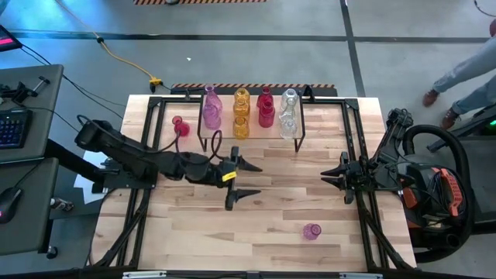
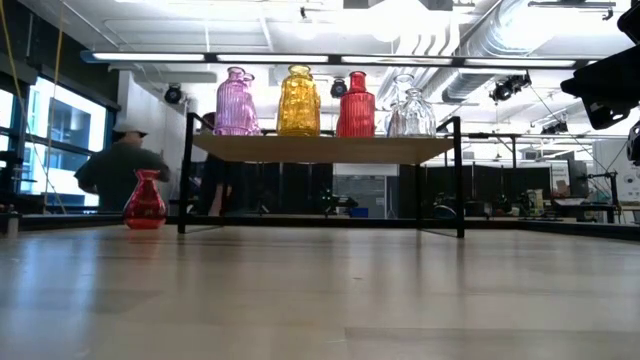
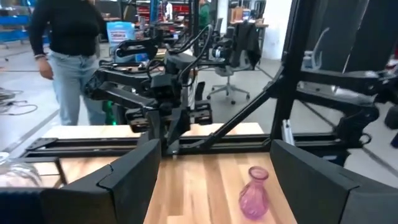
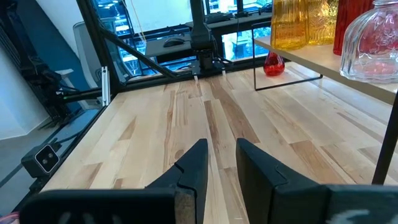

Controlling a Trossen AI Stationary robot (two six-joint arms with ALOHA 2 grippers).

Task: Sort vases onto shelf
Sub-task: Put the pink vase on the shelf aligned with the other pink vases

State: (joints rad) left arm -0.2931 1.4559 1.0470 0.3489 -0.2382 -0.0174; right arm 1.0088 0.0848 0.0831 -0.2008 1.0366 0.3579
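The left gripper (image 1: 246, 180) hangs with fingers spread wide and empty, seemingly aimed at the stray pink vase (image 1: 311, 231), while the right gripper (image 1: 329, 173) waits nearly closed, holding nothing.

shelf (image 1: 249, 116): at the back middle of the desk (image 1: 256, 232)
vases on shelf (image 1: 242, 102): in a row along its top
lone vase (image 1: 180, 126): on the desk, just left of the shelf
second lone vase (image 1: 311, 231): front right on the desk, well apart from the shelf
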